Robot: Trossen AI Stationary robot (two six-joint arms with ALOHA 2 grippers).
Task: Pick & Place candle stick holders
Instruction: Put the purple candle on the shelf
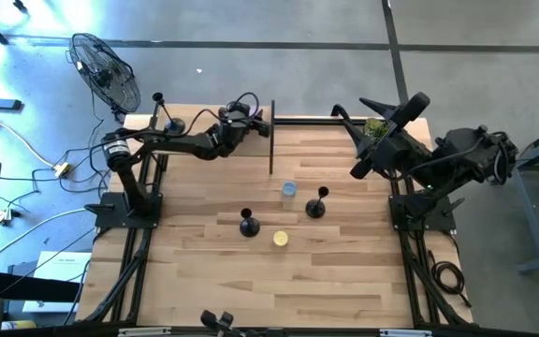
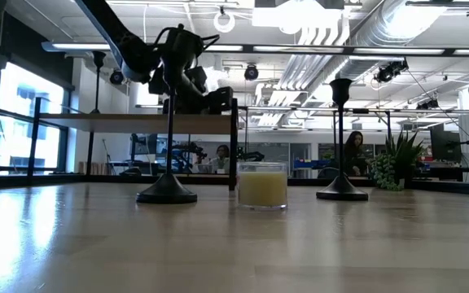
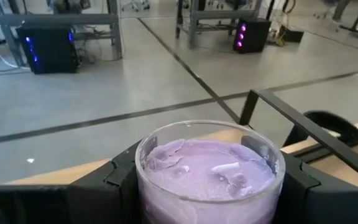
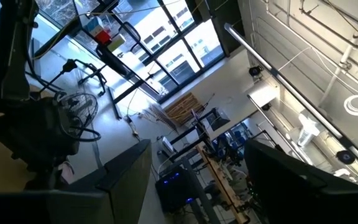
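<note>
On the far left corner of the bench point(image 1: 344, 281) I saw one candle holder point(image 1: 160, 110) standing upright. My left hand point(image 1: 249, 120), at the far edge near the middle, gripped a glass candle of purple wax point(image 3: 209, 169), so it was not free. Two more holders stood upright mid-bench point(image 1: 249, 225) point(image 1: 316, 204), well nearer to me than either hand. My right hand point(image 1: 358, 171), empty with its fingers apart, hung closest to the right one, so I judged that arm better placed.
</note>
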